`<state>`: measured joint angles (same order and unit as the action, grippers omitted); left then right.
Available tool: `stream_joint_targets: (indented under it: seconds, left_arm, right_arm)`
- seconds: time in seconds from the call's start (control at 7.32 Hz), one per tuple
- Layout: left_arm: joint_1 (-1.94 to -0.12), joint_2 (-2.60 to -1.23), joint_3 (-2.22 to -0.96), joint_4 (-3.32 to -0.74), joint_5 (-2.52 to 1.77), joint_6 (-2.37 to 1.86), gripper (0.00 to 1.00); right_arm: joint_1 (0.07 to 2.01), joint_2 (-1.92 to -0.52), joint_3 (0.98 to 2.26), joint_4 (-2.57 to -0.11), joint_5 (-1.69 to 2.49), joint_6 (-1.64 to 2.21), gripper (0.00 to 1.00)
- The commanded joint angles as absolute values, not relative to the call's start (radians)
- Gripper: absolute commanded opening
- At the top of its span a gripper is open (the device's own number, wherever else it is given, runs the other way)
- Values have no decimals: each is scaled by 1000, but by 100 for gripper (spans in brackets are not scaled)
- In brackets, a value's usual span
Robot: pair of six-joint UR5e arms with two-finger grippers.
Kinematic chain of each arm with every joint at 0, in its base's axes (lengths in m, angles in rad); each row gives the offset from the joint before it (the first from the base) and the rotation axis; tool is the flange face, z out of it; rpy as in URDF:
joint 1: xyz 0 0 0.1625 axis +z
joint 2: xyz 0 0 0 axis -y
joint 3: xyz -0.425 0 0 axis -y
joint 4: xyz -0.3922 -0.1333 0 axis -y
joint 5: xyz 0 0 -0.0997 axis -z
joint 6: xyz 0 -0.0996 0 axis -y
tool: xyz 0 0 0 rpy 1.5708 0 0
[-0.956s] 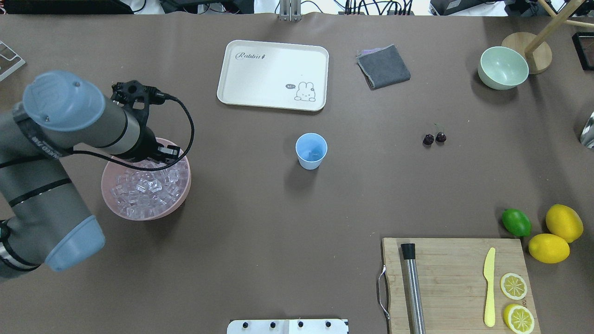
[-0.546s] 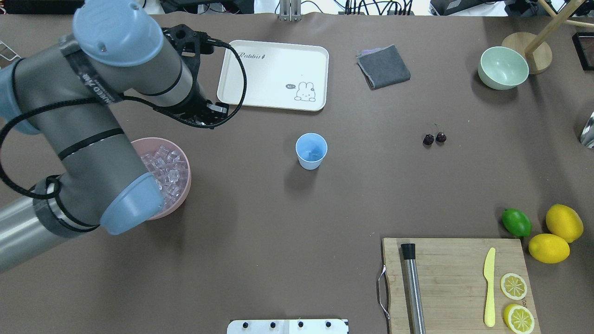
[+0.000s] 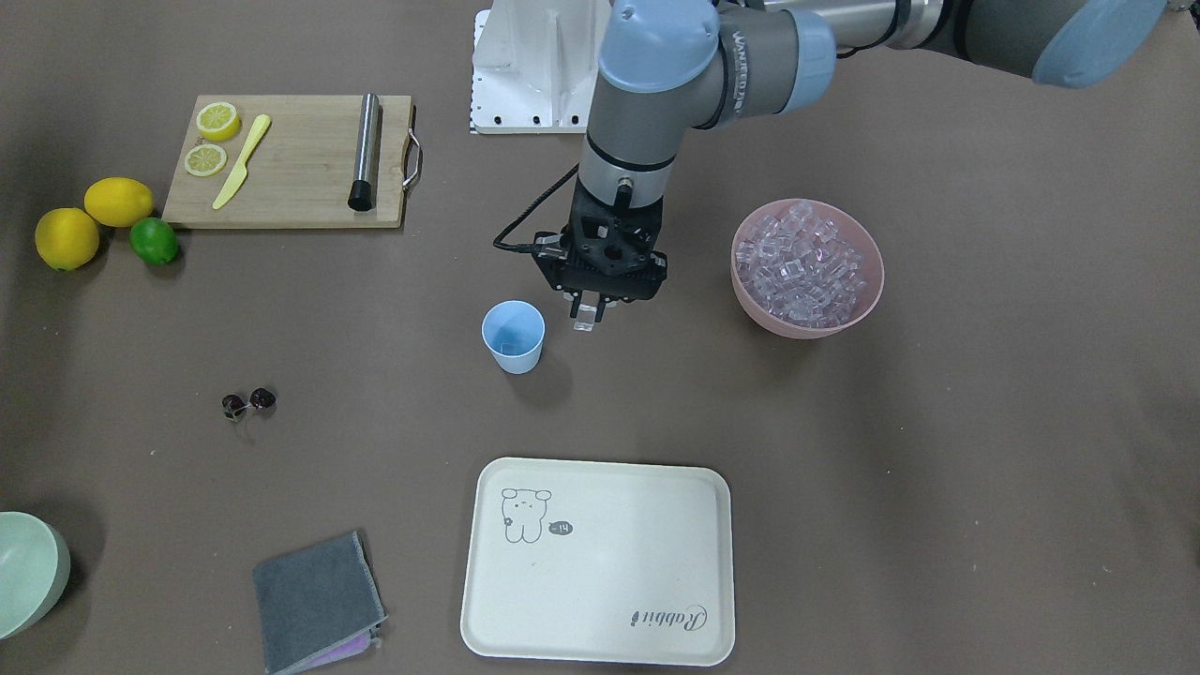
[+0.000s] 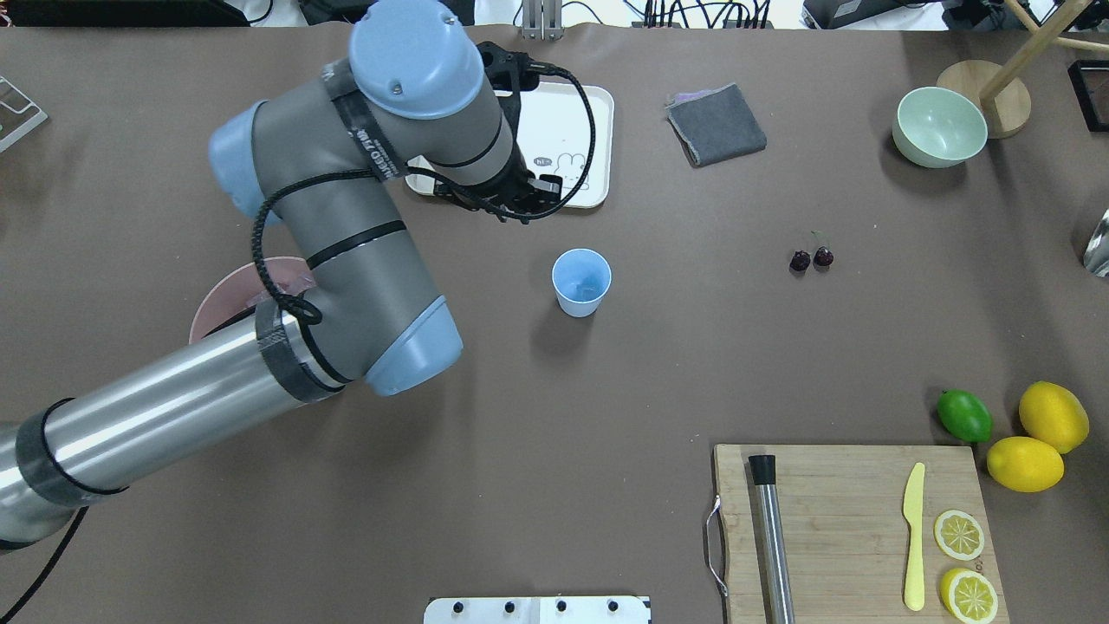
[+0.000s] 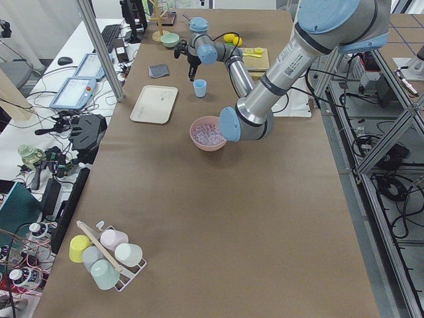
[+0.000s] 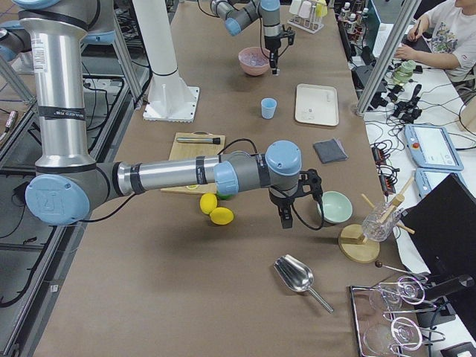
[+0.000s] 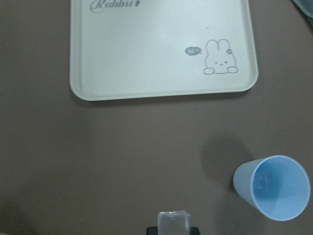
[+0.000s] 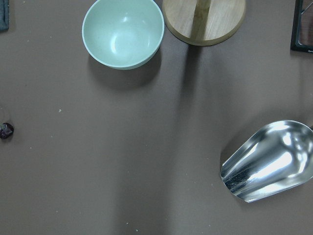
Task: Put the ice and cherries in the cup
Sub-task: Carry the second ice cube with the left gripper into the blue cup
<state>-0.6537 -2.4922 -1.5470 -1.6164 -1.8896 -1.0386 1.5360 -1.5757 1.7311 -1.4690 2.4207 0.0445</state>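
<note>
Table [image 4: 606,390] is covered in brown sheet. Left arm [image 4: 346,251] is stretched over the middle of it, wrist pointed straight down.

Clock directions below are taken in the front-facing view.

- Cream tray [image 3: 600,562] is laid flat at 5 o'clock of the cup, well apart from it.
- Cutting board [image 3: 291,178] is seen at 10 o'clock of the cup, far off.
- Pink bowl [image 3: 797,323] is placed at 3 o'clock of the left gripper, near but apart. The ice [image 3: 802,267] is heaped in it to about the rim.
- Cup [image 3: 514,337] is stood upright on the table. A faint square shape, possibly one clear cube, is seen on its bottom in the left wrist view; not certain.
- Left gripper [image 3: 591,314] is held at 3 o'clock of the cup, just beside it, not over the mouth. Its fingers are clamped on one ice cube [image 7: 172,223], which is pinched at the tips.
- Right gripper [image 6: 286,216] is shown only in the right side view, near the pale green bowl [image 8: 122,32]; apart or together cannot be told.
- Cherries [image 3: 248,403] are lying on the table at 9 o'clock of the cup, slightly lower, well apart, untouched.
</note>
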Motion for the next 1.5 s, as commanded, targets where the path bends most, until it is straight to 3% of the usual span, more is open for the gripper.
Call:
stream_joint_targets:
  seconds: [0.0, 0.96, 1.09, 1.23, 1.37]
  left_arm:
    - [-620, -2563, -1480, -1635, -1838, -1069, 0]
    - [-520, -2536, -1384, -1752, -1721, -1069, 0]
    - [-520, -2536, -1382, -1752, -1721, -1072, 28]
    - [-520, -2536, -1381, -1753, -1712, -1074, 74]
    - [-520, -2533, -1381, -1753, -1703, -1072, 97]
  right_arm:
    - [1536, -1592, 1724, -1470, 2434, 37, 100]
    - [1534, -1592, 1718, -1470, 2431, 48, 100]
    - [1534, -1595, 1718, -1470, 2430, 48, 100]
    - [1534, -1594, 1710, -1471, 2430, 48, 100]
    - [1534, -1591, 1710, -1471, 2431, 49, 100]
